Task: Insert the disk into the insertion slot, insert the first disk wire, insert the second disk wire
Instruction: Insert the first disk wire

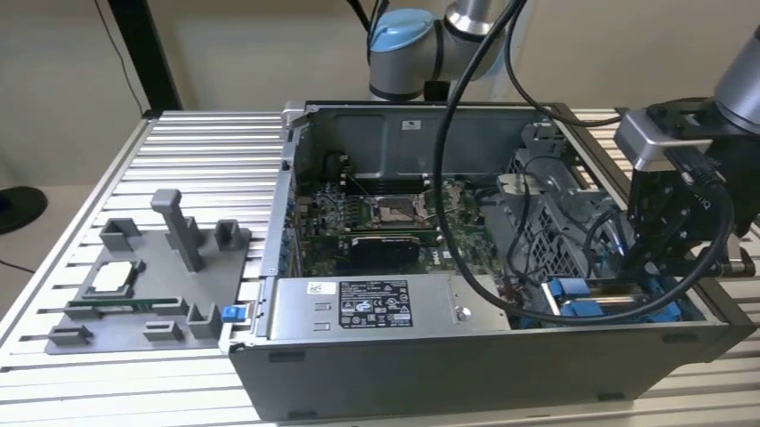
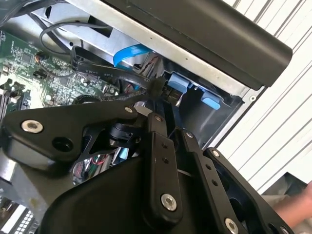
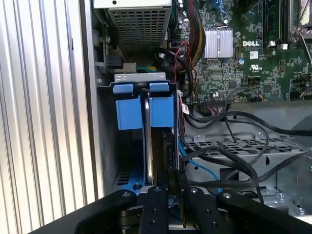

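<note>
The gripper [image 3: 169, 189] clasps a disk wire beside the disk [image 3: 161, 111], edgewise in the insertion slot [image 3: 108, 146].

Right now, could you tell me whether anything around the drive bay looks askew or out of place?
Nothing stands out. The disk sits on edge in the insertion slot, square with its walls, and its blue frame tabs are level. Black cables loop loosely over the perforated cage beside it.

Exterior view overlooks computer case [image 1: 475, 374], wrist views close inside
</note>
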Tool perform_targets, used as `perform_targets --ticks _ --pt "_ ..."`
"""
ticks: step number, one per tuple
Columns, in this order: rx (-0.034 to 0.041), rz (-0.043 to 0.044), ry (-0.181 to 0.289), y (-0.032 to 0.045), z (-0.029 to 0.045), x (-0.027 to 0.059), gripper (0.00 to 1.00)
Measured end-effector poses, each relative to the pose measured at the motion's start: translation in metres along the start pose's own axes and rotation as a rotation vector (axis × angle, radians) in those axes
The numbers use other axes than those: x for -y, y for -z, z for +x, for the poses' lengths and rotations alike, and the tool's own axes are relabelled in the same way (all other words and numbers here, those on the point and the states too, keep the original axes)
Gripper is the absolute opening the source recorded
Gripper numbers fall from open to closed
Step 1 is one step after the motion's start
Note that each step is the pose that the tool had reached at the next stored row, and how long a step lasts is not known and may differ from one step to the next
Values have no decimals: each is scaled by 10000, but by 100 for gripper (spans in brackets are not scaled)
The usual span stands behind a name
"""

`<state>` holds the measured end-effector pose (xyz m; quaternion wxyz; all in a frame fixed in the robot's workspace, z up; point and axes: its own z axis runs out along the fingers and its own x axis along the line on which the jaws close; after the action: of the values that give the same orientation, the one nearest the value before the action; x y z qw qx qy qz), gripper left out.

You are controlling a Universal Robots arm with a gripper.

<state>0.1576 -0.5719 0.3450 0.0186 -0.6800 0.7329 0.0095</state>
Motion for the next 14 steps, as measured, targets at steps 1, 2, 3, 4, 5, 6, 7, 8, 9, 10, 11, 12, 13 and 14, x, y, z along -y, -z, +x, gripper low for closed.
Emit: perform_targets --ticks 1,2,3,4,5,6,7,8,9,10,11,12,13,14 --pt "0 1 11 -4 -1 0 0" --pt "1 3 23 -8 -2 0 0" --pt "2 4 32 -11 -3 -1 0" --pt "3 6 39 -15 -5 -1 0" --pt "2 7 46 -17 -7 -1 0" --pt "2 8 55 -19 -9 -1 0" --pt "4 9 65 -21 -10 -1 0" --pt "3 11 74 -23 -11 -1 0" --pt "2 12 80 -24 -12 -1 0" --pt "2 14 84 -26 -12 -2 0" --pt "0 15 86 -27 -12 -2 0" --pt "0 16 87 -30 -12 -2 0" --pt "0 17 88 -33 -12 -2 0" --pt "2 19 88 -36 -12 -2 0"
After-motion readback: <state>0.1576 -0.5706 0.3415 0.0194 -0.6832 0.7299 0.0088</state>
